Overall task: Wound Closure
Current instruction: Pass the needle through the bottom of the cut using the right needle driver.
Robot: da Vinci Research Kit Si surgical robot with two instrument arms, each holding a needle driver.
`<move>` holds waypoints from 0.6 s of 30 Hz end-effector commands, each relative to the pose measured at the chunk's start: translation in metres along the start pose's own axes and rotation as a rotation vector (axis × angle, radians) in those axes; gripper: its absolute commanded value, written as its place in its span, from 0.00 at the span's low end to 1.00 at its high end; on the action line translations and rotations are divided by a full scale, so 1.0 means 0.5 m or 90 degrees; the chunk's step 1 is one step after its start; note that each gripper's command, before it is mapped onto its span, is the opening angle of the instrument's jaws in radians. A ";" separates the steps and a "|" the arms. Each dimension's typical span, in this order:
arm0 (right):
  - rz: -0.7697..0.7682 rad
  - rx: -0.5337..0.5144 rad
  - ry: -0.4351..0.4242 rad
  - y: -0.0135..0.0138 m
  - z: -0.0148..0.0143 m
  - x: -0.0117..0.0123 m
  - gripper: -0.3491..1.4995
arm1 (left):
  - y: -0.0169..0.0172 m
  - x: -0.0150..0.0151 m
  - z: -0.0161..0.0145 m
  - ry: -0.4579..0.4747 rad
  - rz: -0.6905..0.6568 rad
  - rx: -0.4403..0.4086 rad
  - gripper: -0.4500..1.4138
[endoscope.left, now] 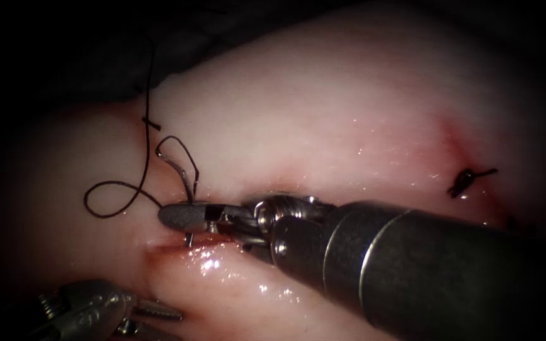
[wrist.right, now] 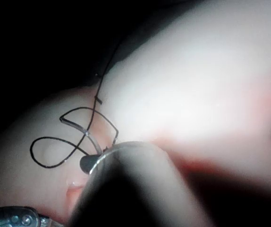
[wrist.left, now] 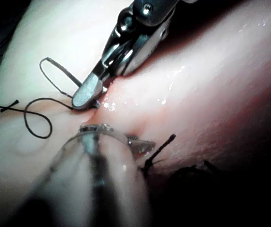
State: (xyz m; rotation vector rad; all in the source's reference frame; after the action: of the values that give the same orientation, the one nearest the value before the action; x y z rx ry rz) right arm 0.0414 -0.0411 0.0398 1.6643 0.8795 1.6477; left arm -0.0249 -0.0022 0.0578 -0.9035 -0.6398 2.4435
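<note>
Dark surround frames the pale pink pork-belly tissue (endoscope.left: 323, 107) with its wet cut (endoscope.left: 178, 245). I have the right arm's steel needle driver (endoscope.left: 188, 218) clamped on the thin curved metal needle (endoscope.left: 181, 170), its lower end at the cut, tail arching above so the black thread (endoscope.left: 112, 196) loops clear on the left. My left arm's needle driver (endoscope.left: 143, 311) waits low beside the cut, holding nothing; I cannot tell its jaw state.

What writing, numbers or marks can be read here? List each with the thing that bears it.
None: no readable text on the right tool, the left tool, the tissue or the thread. The right tool holds the needle near one end, at the cut. The left tool holds nothing.
</note>
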 end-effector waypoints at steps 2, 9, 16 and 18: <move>0.002 0.001 -0.008 -0.0001 0.0024 -0.0002 0.00 | -0.0017 0.0014 0.0006 0.002 0.002 0.001 0.24; 0.009 0.000 -0.020 0.0006 0.0020 -0.0028 0.00 | -0.0020 0.0020 0.0007 0.001 0.003 0.003 0.24; 0.012 0.001 -0.024 0.0001 0.0025 -0.0038 0.00 | -0.0020 0.0022 0.0009 0.001 0.006 0.003 0.23; 0.014 0.008 -0.022 -0.0004 0.0023 -0.0028 0.00 | -0.0018 0.0020 0.0008 0.001 0.007 0.003 0.23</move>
State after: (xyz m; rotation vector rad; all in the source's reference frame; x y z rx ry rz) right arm 0.0413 -0.0432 0.0386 1.7122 0.8535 1.6294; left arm -0.0251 -0.0020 0.0578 -0.9051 -0.6341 2.4518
